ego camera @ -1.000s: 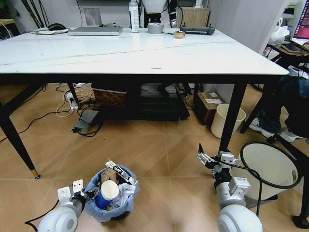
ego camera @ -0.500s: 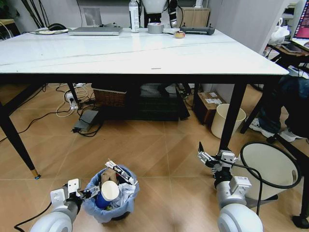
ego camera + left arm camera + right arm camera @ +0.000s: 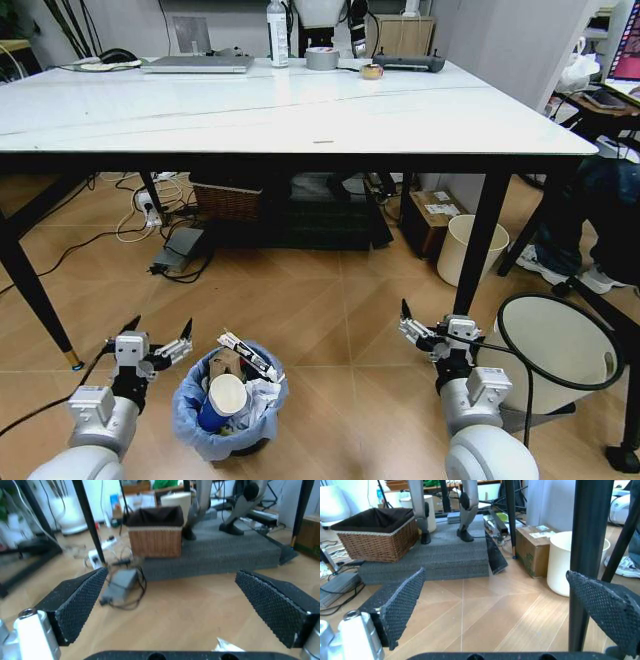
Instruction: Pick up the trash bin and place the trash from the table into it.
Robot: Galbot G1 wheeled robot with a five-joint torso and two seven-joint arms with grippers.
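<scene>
The trash bin [image 3: 230, 420], dark with a crinkled light-blue bag over its rim, stands on the wooden floor in front of the table [image 3: 300, 110]. Trash fills it: a blue paper cup [image 3: 226, 396], brown cardboard, white paper and a wrapper sticking out. My left gripper [image 3: 158, 330] is open just left of the bin, clear of its rim, and its left wrist view [image 3: 171, 572] looks under the table. My right gripper [image 3: 435, 322] is open low on the right near the table leg [image 3: 480, 245], with nothing between its fingers [image 3: 402, 603].
A cream bin [image 3: 470, 250] stands behind the right table leg, with a large black-rimmed white bin [image 3: 555, 350] beside my right arm. Under the table are a wicker basket [image 3: 228, 200], a grey platform, cables and a power brick. A laptop [image 3: 198, 63], bottle and tape roll sit on the far tabletop.
My left gripper has pulled back from the bin's rim, swung left and up, and opened. The bin has stayed on the floor. My right gripper has shifted slightly left.
</scene>
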